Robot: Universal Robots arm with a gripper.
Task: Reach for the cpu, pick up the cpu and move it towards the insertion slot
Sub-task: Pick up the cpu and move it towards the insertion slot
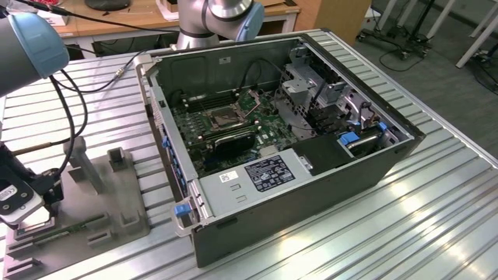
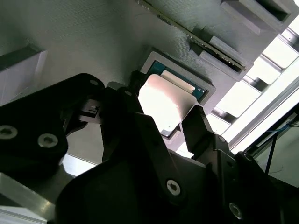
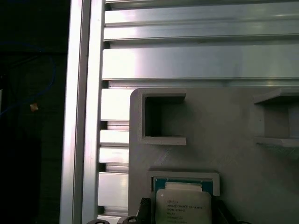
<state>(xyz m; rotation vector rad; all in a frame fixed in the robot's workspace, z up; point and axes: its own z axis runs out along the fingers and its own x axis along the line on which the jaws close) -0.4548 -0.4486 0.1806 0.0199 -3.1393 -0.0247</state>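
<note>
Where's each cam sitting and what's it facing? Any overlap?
Exterior view: off the arm, high, looking down on computer case, grey holder, arm, gripper.
Second wrist view: on the arm, looking past the gripper at the cpu.
First wrist view: on the arm, facing the grey holder and aluminium table.
Shared: both wrist views show the gripper around the cpu in the holder's recess.

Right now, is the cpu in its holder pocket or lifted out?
In. The cpu lies flat inside the raised frame of the grey holder in both wrist views, the open gripper straddling it.
</note>
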